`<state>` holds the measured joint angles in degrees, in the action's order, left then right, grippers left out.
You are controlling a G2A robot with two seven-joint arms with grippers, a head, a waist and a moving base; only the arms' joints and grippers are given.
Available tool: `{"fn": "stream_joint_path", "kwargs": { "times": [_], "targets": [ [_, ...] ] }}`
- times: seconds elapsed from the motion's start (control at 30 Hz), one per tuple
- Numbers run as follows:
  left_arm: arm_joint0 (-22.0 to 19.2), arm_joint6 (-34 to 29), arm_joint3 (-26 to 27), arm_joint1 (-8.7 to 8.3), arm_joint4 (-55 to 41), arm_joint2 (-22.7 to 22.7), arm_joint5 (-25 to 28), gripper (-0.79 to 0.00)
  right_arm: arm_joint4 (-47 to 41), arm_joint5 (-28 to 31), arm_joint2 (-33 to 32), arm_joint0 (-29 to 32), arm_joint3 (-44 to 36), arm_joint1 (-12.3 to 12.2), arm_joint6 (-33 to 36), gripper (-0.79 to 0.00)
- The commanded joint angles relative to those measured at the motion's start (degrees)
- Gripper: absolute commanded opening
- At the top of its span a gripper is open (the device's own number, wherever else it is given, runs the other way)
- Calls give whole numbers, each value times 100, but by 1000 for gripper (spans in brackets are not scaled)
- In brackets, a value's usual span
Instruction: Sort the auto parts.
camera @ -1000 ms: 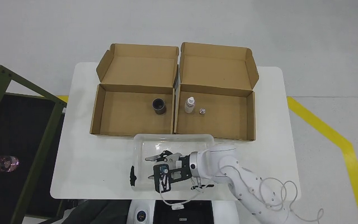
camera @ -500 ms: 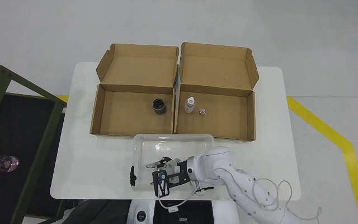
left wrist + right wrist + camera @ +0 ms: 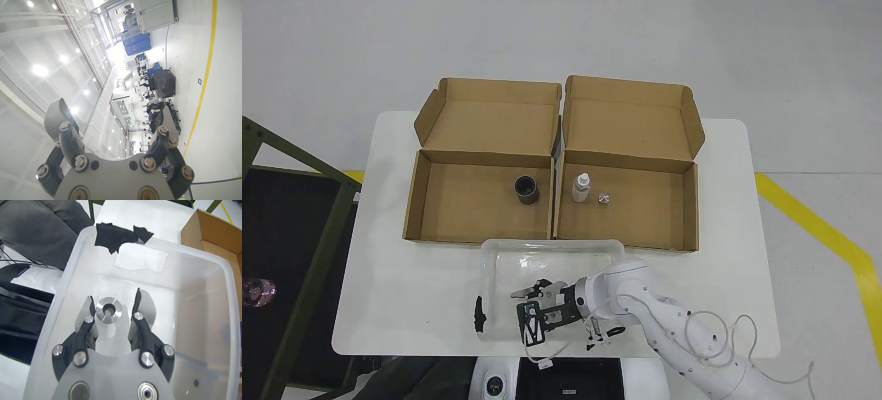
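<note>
Top view: looks partly done to me. The left box (image 3: 462,205) already has a black cylinder (image 3: 527,188) in it. The right box (image 3: 652,205) has a small white bottle (image 3: 582,186) and a little metal piece (image 3: 605,199), so 3 parts are sorted. The right gripper (image 3: 527,312) is down in the clear bin (image 3: 504,252).

Left wrist view: the left gripper (image 3: 111,105) is spread wide, holding nothing, aimed out at the room.

Right wrist view: the right gripper's fingers sit wide around a metal ring (image 3: 109,310) on the bin floor, not gripped yet. So at least 1 part left, I reckon.
</note>
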<state>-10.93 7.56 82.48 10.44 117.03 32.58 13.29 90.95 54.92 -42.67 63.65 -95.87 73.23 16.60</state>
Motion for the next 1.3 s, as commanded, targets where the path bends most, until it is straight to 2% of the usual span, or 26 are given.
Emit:
{"fn": "stream_joint_path", "kwargs": {
  "times": [0.0, 0.33, 0.57, 0.63, 0.73, 0.77, 0.8, 1.27],
  "targets": [
    [0, 0, 0, 0, 0, 0, 0, 0, 15, -13, 36, -24, 33, 4, -2, -397],
    [0, 0, 0, 0, 0, 0, 0, 0, 99, -163, 219, -167, 292, 40, -13, -403],
    [0, 0, 0, 0, 0, 0, 0, 0, 91, -238, 329, -263, 444, 72, -71, -437],
    [0, 0, 0, 0, 0, 0, 0, 0, 80, -257, 356, -284, 485, 81, -86, -483],
    [0, 0, 0, 0, 0, 0, 0, 0, 47, -279, 392, -326, 537, 96, -106, -653],
    [0, 0, 0, 0, 0, 0, 0, 0, 39, -285, 400, -343, 554, 100, -112, -739],
    [0, 0, 0, 0, 0, 0, 0, 0, 9, -293, 401, -360, 570, 105, -137, -779],
    [0, 0, 0, 0, 0, 0, 0, 0, -616, -442, -112, -480, 372, 52, -622, -785]
  ]
}}
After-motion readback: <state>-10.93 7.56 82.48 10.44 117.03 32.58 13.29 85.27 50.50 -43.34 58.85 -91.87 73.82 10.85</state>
